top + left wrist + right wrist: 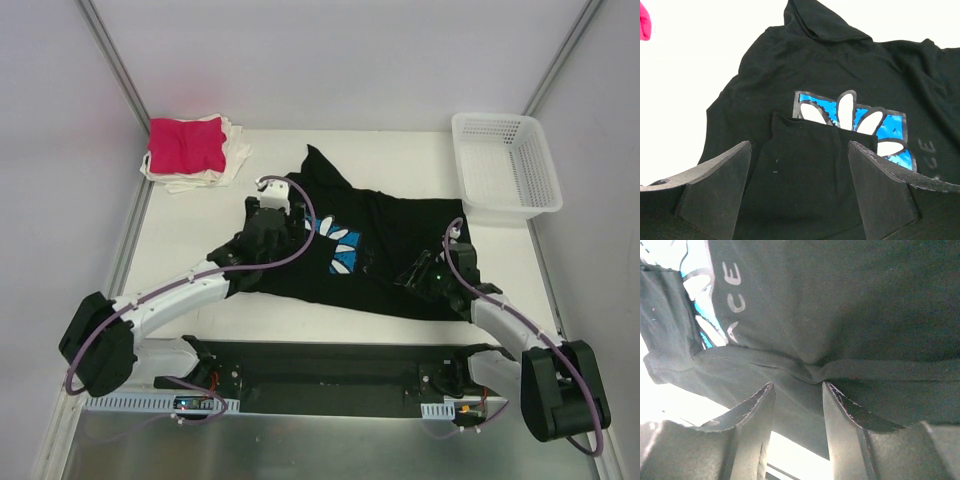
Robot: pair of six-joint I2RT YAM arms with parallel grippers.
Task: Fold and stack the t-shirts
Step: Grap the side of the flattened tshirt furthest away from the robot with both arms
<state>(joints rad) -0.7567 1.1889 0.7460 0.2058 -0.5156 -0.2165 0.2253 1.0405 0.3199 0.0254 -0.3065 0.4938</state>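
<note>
A large black t-shirt with a blue and white daisy print lies spread across the middle of the table. My left gripper hovers over its left part, open wide. In the left wrist view a black flap lies flat between the fingers and covers the near edge of the print. My right gripper is at the shirt's near right hem, part open, with the puckered hem just past its fingertips. A magenta-pink t-shirt lies on folded white ones at the back left.
A white plastic mesh basket stands at the back right. Bare white table lies to the left of the black shirt and along its near edge. The arms' black base plate runs along the near edge.
</note>
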